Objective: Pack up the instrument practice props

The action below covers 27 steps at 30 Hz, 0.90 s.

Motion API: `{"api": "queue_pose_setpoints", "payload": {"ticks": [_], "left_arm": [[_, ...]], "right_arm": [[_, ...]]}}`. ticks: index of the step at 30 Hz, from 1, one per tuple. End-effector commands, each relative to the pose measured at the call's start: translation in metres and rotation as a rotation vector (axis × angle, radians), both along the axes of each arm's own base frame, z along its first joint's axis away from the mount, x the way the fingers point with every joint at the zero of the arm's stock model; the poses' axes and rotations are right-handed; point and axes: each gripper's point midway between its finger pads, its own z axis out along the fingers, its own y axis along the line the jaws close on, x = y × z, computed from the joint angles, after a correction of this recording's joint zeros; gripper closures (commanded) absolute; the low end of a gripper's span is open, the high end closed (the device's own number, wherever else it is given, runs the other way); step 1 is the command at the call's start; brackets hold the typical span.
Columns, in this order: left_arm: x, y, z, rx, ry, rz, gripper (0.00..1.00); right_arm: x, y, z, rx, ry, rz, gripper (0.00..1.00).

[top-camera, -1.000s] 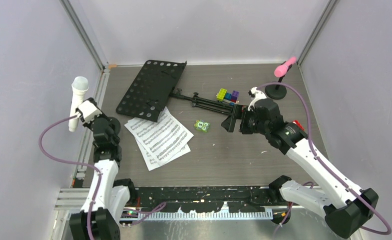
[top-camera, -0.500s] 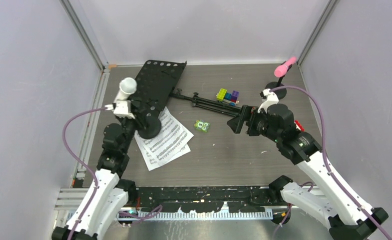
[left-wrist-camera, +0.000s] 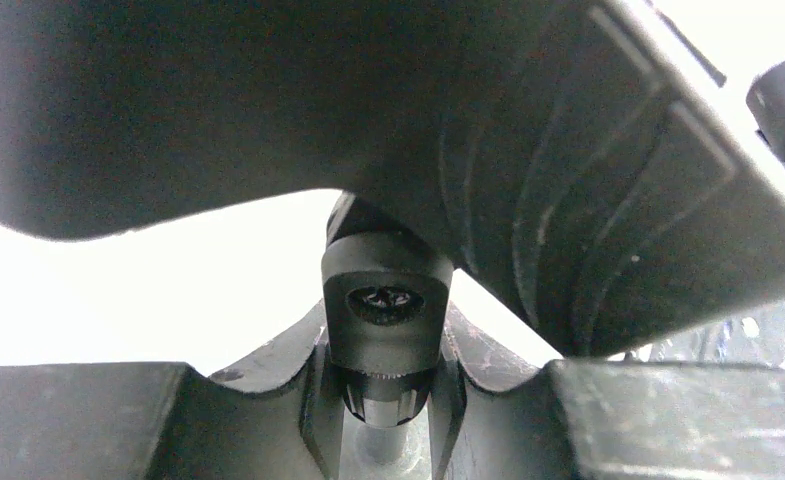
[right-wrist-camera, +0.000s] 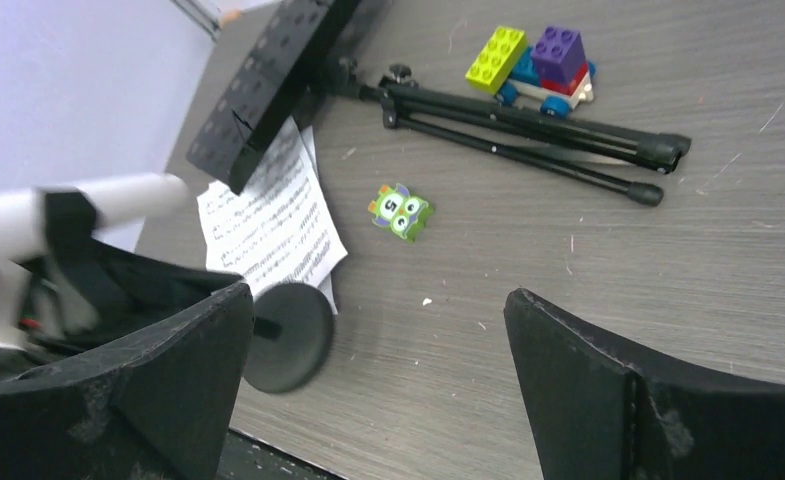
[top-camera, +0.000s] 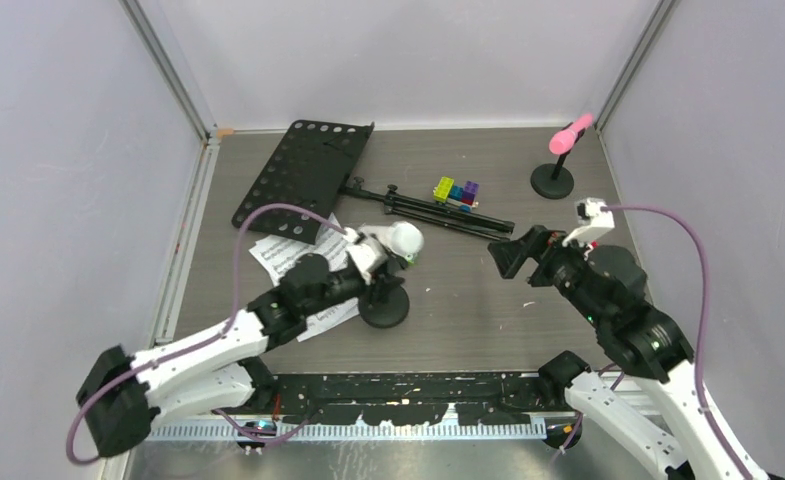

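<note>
The left gripper (top-camera: 378,272) pinches its fingers narrow on the neck of the mic mount (top-camera: 383,306), whose round base hangs in the air over the near middle of the table (top-camera: 468,315), the white microphone (top-camera: 405,239) slanting away on top. The right gripper (top-camera: 511,257) gapes empty, well apart to the mount's right.

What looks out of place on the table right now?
The music stand lies flat on the table, its legs beside the toy blocks; sheet-music pages lie loose next to it.
</note>
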Motion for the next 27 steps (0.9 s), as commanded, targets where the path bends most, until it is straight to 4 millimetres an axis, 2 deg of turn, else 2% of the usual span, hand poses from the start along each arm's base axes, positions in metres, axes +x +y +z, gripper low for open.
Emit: {"api": "queue_pose_setpoints", "payload": {"ticks": [1,6,10,11,14,16,18,21,27], "left_arm": [[-0.016,-0.058,0.054,-0.092,-0.233,-0.165,1.0],[-0.028,-0.099,0.043,-0.181,-0.278,-0.307,1.0],[-0.026,-0.122,0.035,-0.233,-0.278,-0.36,1.0],[-0.023,-0.128,0.028,-0.234,-0.277,-0.362,1.0],[-0.019,-0.137,0.021,-0.262,-0.333,-0.372,1.0],[-0.009,-0.139,0.019,-0.283,-0.362,-0.33,1.0],[-0.002,-0.143,0.009,-0.26,-0.363,-0.31,1.0],[0.005,-0.145,-0.003,-0.233,-0.354,-0.284,0.93],[0.012,-0.133,-0.02,-0.194,-0.347,-0.218,0.6]], "right_arm": [[-0.008,-0.018,0.019,0.028,-0.099,-0.06,0.0],[-0.02,-0.03,0.027,0.043,-0.153,-0.074,0.0],[-0.025,-0.035,0.023,0.035,-0.15,-0.084,0.0],[-0.025,-0.035,0.022,0.035,-0.148,-0.086,0.0],[-0.027,-0.037,0.021,0.034,-0.145,-0.089,0.0],[-0.028,-0.038,0.02,0.03,-0.144,-0.09,0.0],[-0.029,-0.039,0.019,0.027,-0.142,-0.089,0.0],[-0.03,-0.04,0.017,0.023,-0.138,-0.093,0.0],[-0.03,-0.041,0.012,0.011,-0.133,-0.095,0.0]]}}
